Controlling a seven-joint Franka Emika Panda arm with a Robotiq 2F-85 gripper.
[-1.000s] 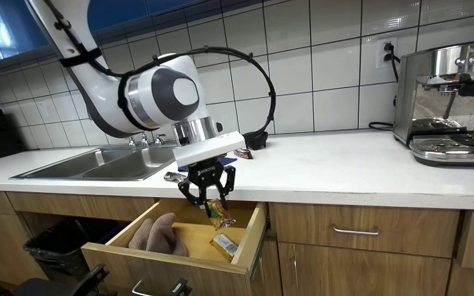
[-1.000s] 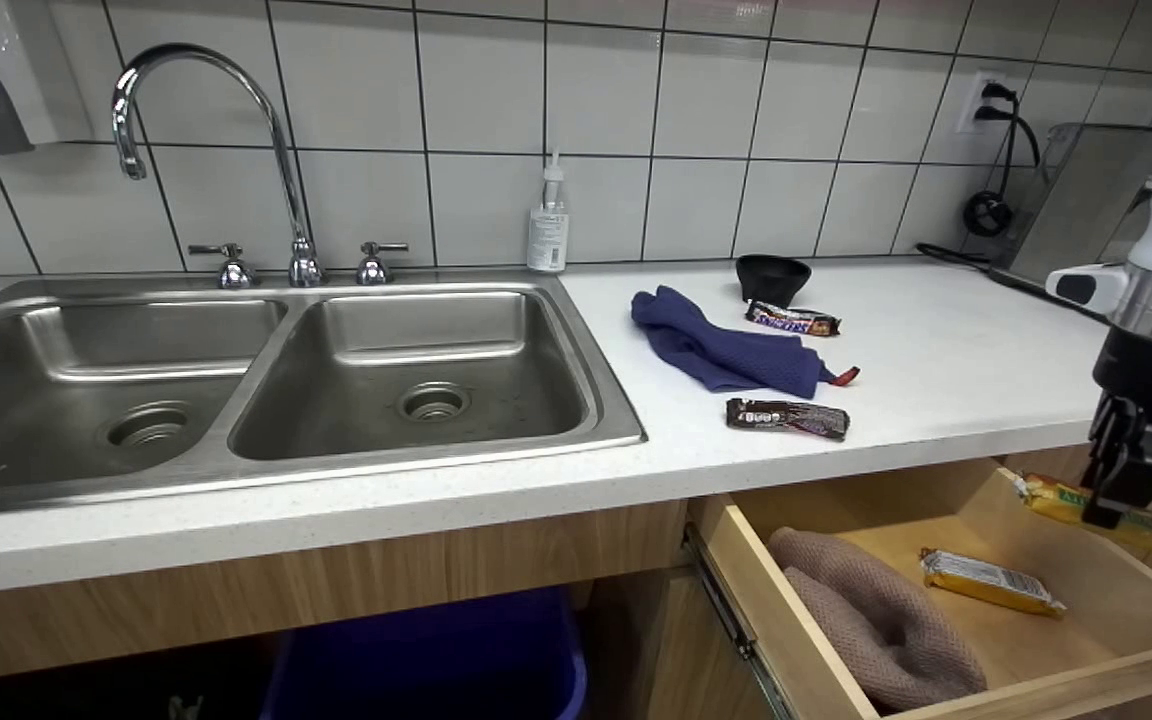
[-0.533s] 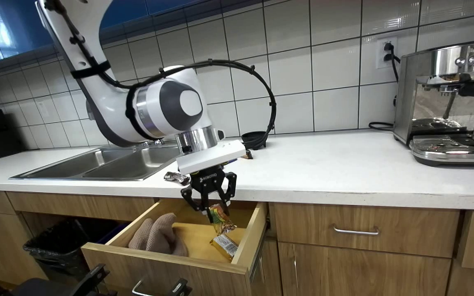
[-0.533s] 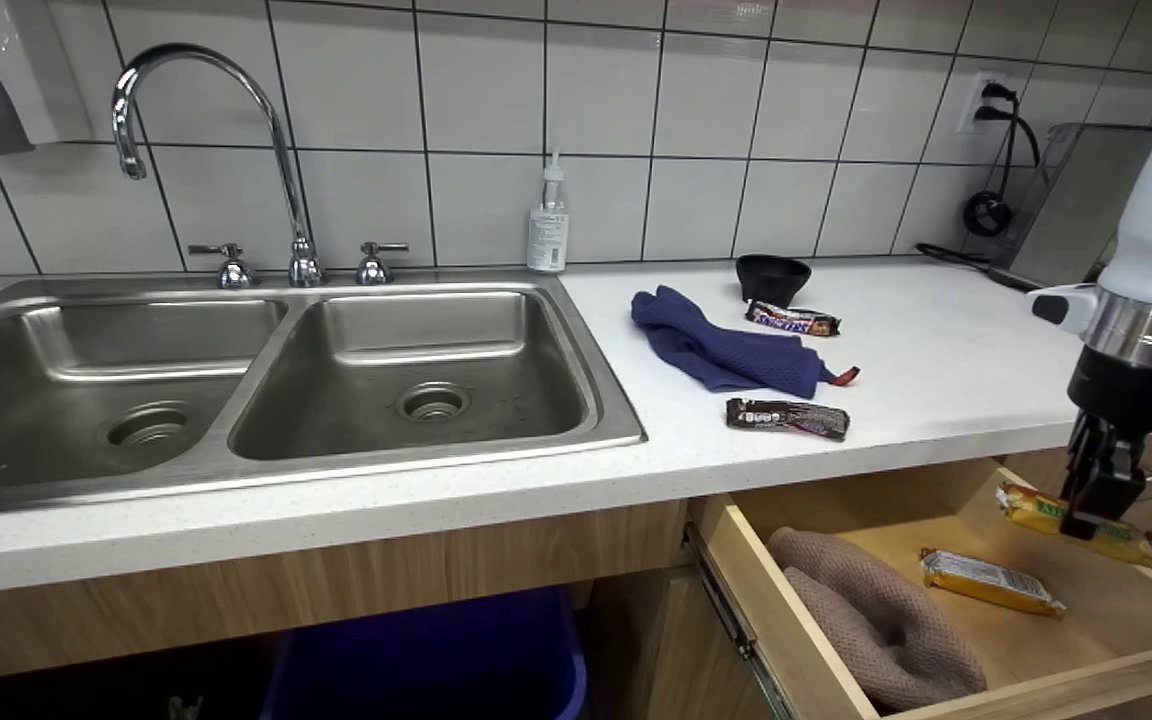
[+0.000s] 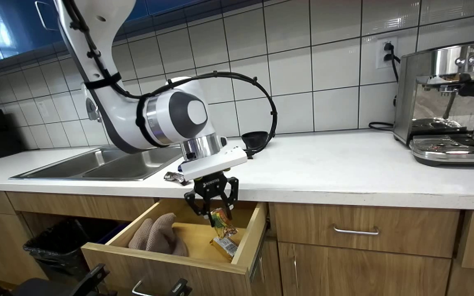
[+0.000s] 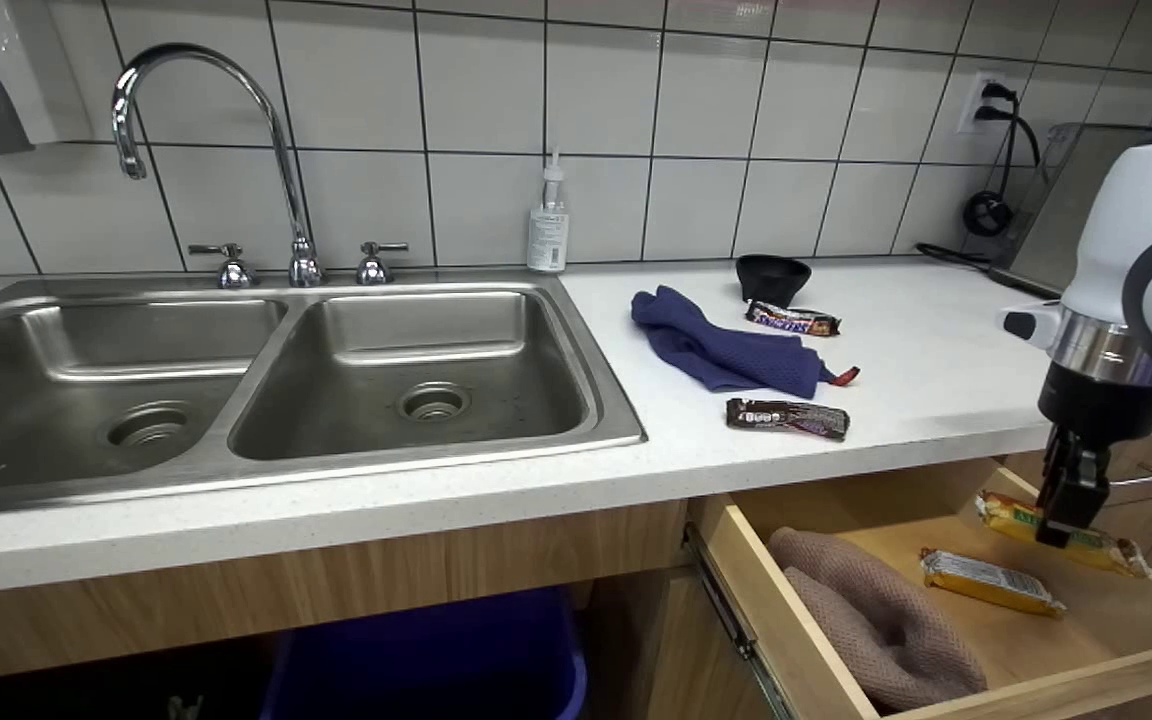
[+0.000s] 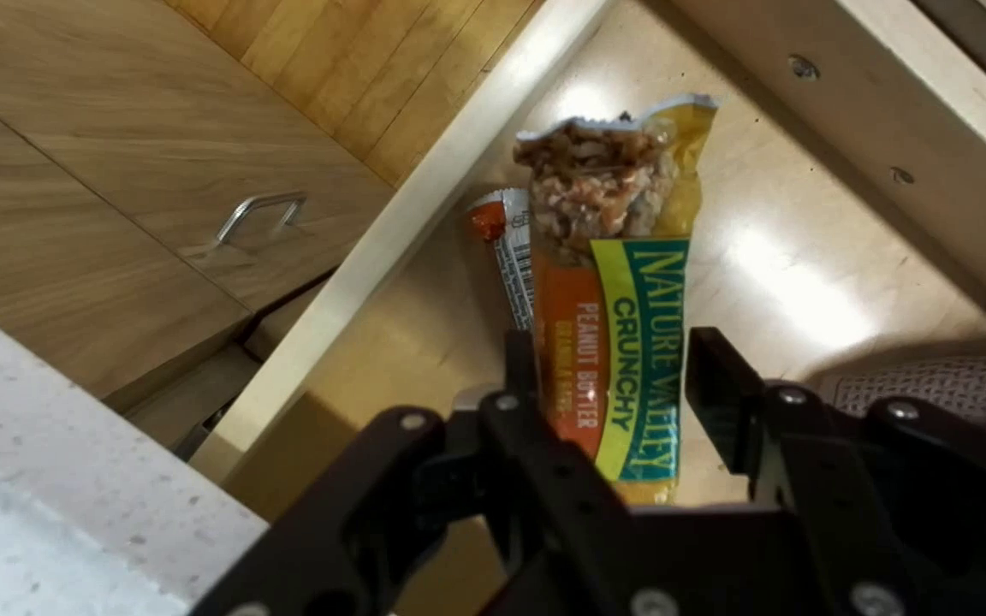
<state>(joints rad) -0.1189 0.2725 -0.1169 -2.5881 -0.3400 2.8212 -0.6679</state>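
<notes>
A Nature Valley peanut butter granola bar (image 7: 613, 282) lies between the fingers of my gripper (image 7: 611, 368) in the wrist view. A thin gap shows beside the right finger (image 7: 720, 385), whose inner face is uncovered, so the jaws look open around the bar. In both exterior views the gripper (image 5: 221, 220) points down into the pulled-out drawer (image 5: 167, 258), with that bar (image 6: 1096, 548) at its fingertips; whether the bar touches the drawer I cannot tell. A second yellow bar (image 6: 991, 583), label up, rests on the drawer bottom, partly behind the granola bar in the wrist view.
A brownish knitted cloth (image 6: 876, 620) fills the drawer's other side. The white counter edge (image 5: 303, 196) runs above the drawer. On the counter are a dark-wrapped bar (image 6: 786, 418), a blue towel (image 6: 726, 345), a black bowl (image 6: 772, 275), a sink (image 6: 626, 425) and an espresso machine (image 5: 455, 102).
My gripper has come down deeper into the drawer with the granola bar at its fingertips, nearer to the second bar. Its fingers seem slightly wider apart than before.
</notes>
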